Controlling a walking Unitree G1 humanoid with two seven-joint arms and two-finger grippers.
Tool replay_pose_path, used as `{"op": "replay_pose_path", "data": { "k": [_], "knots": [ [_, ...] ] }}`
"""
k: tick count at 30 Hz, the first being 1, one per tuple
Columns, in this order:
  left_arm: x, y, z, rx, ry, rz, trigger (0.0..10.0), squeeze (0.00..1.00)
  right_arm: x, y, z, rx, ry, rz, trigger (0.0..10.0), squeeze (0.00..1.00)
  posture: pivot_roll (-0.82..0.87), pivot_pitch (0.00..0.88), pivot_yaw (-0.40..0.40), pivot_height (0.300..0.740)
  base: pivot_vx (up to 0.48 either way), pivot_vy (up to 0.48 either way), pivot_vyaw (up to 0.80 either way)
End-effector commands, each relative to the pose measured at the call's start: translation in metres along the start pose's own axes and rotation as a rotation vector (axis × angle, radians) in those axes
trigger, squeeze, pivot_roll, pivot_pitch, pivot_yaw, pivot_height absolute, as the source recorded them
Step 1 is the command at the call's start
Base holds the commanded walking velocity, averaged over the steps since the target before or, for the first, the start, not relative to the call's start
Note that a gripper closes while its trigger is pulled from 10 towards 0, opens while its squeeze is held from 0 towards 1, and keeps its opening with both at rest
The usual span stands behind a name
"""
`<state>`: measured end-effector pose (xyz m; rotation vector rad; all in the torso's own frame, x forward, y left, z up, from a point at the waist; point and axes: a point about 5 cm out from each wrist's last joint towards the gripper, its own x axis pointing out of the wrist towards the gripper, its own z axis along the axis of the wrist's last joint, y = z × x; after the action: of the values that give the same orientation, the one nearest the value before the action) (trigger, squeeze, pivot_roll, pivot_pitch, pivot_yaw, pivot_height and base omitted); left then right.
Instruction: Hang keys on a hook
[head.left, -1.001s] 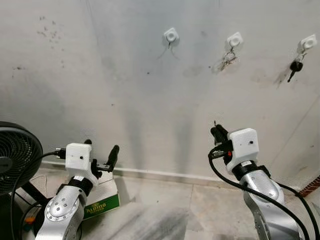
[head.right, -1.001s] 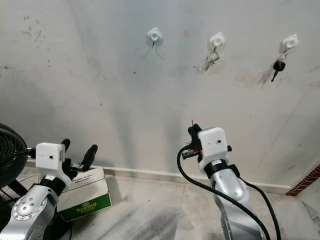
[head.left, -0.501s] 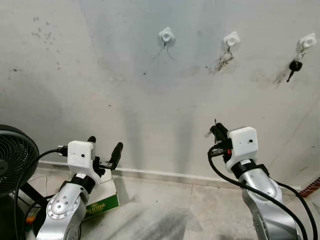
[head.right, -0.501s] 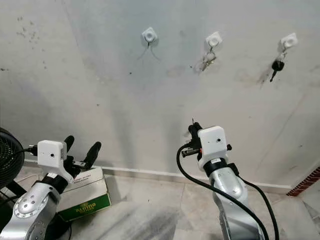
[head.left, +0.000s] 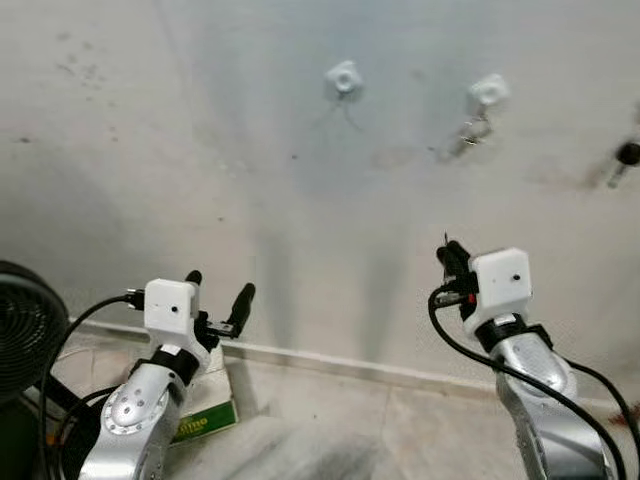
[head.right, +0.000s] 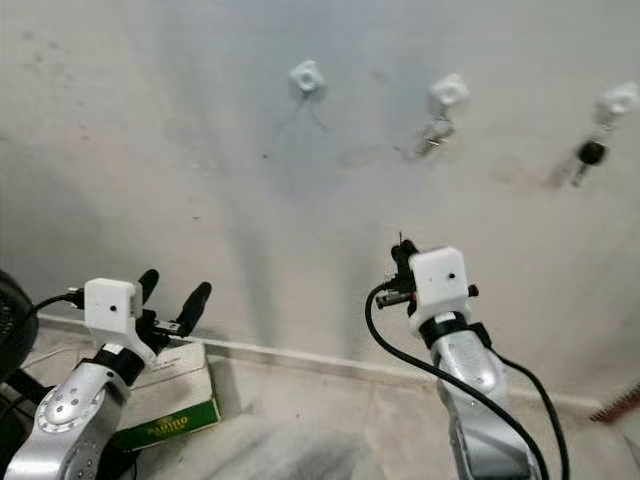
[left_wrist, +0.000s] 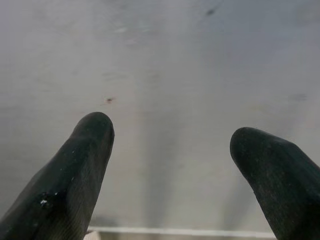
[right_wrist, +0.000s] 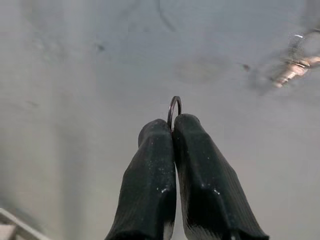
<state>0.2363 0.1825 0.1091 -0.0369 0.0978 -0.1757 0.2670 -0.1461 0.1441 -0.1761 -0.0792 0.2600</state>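
At the far left edge stands a black fan (head.left: 22, 320), low by the floor; just right of it a white-and-green box (head.right: 170, 395) lies on the floor against the wall's base; above the box the left gripper (head.right: 172, 297) is raised toward the wall (head.left: 200, 130), its two black fingers (left_wrist: 75, 170) spread wide with nothing between them; in the left wrist view only bare grey wall lies ahead of those fingers. High on the wall, a row of white hooks runs to the right: the left hook (head.right: 306, 76) carries no keys; the middle hook (head.right: 447, 92) holds a bunch of silver keys (head.right: 433, 137); the right hook (head.right: 617, 101) holds a black-headed key (head.right: 587, 156). Below the middle hook, well under the row, the right gripper (right_wrist: 173, 123) is lifted toward the wall; its fingers are pressed together on a thin metal key ring (right_wrist: 174, 109), whose loop pokes out past the fingertips; whatever hangs from that ring is hidden behind the fingers; the ring is well apart from every hook.
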Motion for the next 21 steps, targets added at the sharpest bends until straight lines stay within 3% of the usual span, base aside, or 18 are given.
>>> {"op": "replay_pose_path", "data": {
  "k": [1, 21],
  "knots": [
    [0.0024, -0.0069, 0.0036, -0.002, -0.017, -0.032, 10.0, 0.00, -0.0033, -0.0095, -0.0019, -0.016, 0.010, -0.029, 10.0, 0.00, 0.06, 0.000, 0.019, 0.740, 0.379, 0.000, 0.00],
    [0.0017, -0.0097, 0.0022, -0.010, -0.010, -0.043, 10.0, 0.00, -0.0023, -0.0089, -0.0030, -0.015, 0.012, -0.027, 10.0, 0.00, 0.07, 0.000, 0.017, 0.740, 0.398, 0.000, 0.00]
  ]
}}
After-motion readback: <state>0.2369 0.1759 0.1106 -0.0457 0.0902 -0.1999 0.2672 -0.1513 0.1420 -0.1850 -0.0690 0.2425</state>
